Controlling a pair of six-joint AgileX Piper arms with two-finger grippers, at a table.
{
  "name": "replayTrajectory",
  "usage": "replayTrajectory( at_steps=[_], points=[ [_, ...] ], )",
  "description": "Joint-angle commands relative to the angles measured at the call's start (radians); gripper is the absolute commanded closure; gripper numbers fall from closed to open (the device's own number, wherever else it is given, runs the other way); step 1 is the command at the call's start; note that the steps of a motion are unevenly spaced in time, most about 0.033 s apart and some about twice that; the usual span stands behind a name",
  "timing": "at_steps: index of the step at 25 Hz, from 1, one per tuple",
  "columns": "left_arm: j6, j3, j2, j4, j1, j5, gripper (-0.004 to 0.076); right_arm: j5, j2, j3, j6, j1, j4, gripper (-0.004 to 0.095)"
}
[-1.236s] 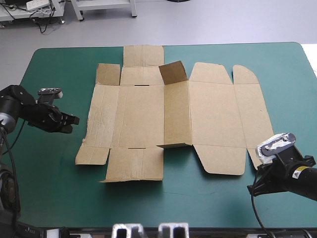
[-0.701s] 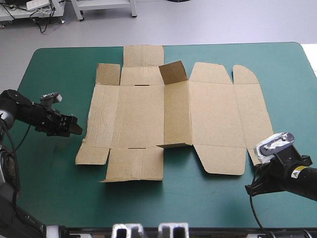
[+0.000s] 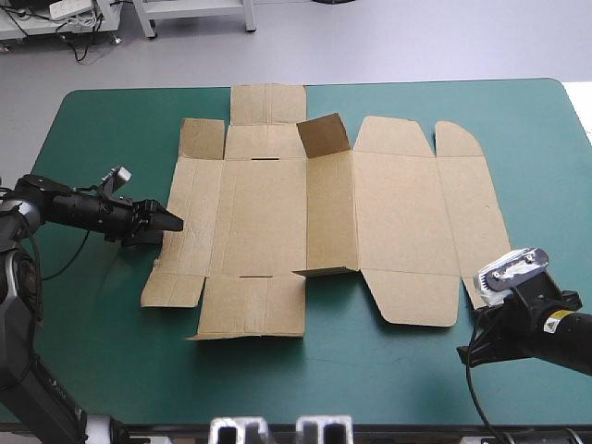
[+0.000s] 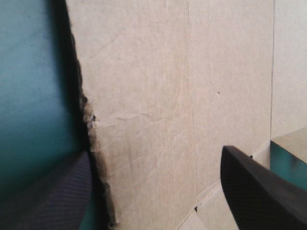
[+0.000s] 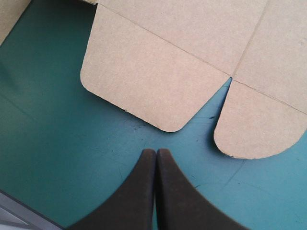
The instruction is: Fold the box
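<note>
The brown box [image 3: 370, 213] lies as a flat cut sheet in the middle of the teal-green table, with one small flap [image 3: 324, 137] raised at its far side. My left gripper [image 3: 169, 225] is at the sheet's ragged left edge. In the left wrist view the left gripper [image 4: 156, 153] stands open; one finger is over the cover, the other over the board [image 4: 192, 72], with the edge between them. My right gripper [image 5: 156, 152] is shut and holds nothing. It points at two rounded flaps [image 5: 144, 72] of the sheet's near right corner, a short way off.
Bare teal-green cover [image 3: 92, 305] runs along the left side and the front of the table. The sheet's far flap [image 3: 267, 102] reaches nearly to the table's far edge. The right arm [image 3: 541, 319] lies low over the front right corner.
My left gripper has moved right across the cover to the sheet's left edge and gone from shut to open. The right arm and the box have barely moved.
</note>
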Motion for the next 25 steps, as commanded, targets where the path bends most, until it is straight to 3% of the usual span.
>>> replayTrajectory(
  at_steps=[1, 11, 13, 15, 16, 18, 25],
  points=[
    [0.007, 0.002, -0.002, 0.014, -0.065, 0.052, 0.0169, -0.037, 0.002, -0.022, -0.003, 0.005, 0.02, 0.0927],
    [-0.054, 0.002, -0.002, 0.009, -0.23, 0.022, 0.0184, -0.04, 0.002, -0.022, -0.008, 0.005, 0.02, 0.0927],
    [-0.093, 0.002, -0.002, 0.011, -0.233, -0.026, 0.0265, -0.04, 0.002, -0.022, -0.008, 0.005, 0.02, 0.0927],
    [-0.12, 0.002, -0.002, 0.015, -0.239, -0.088, 0.0416, -0.038, 0.002, -0.022, -0.008, 0.005, 0.02, 0.0927],
    [-0.129, 0.002, -0.002, 0.008, -0.239, -0.108, 0.0547, -0.038, 0.002, -0.022, -0.008, 0.005, 0.02, 0.0927],
    [-0.129, 0.002, -0.002, -0.01, -0.239, -0.12, 0.0724, -0.038, 0.002, -0.022, -0.008, 0.005, 0.022, 0.0927],
    [0.055, 0.002, -0.004, -0.166, -0.239, 0.043, 0.0734, -0.038, 0.002, -0.022, -0.008, 0.005, 0.016, 0.0927]
  ],
)
